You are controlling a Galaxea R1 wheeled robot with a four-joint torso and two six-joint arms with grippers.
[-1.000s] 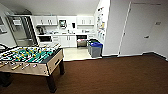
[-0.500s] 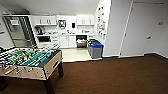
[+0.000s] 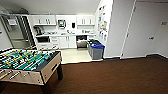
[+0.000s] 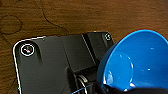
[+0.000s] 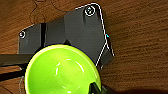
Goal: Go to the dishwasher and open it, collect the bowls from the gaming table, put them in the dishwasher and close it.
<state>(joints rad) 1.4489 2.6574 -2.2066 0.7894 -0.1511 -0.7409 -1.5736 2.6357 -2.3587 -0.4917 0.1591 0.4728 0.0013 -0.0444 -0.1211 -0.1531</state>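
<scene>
The dishwasher sits under the white kitchen counter at the far end of the room, showing as a dark opening with a steel-grey part below; its racks are too small to make out. In the left wrist view a blue bowl hangs over the brown wood-grain surface, with my left gripper shut on its near rim. The right wrist view shows a bright green bowl above the wood-grain surface, and my right gripper is shut on its rim. The gaming table is in view.
A green-field foosball table with rods stands at the near left. Grey bins with a blue lid stand by the white wall corner near the kitchen. A white door is at the right. Brown floor stretches ahead to the pale kitchen floor.
The whole head picture has shifted only slightly, so the camera has moved a little. The foosball table, the bins and the kitchen keep their places.
</scene>
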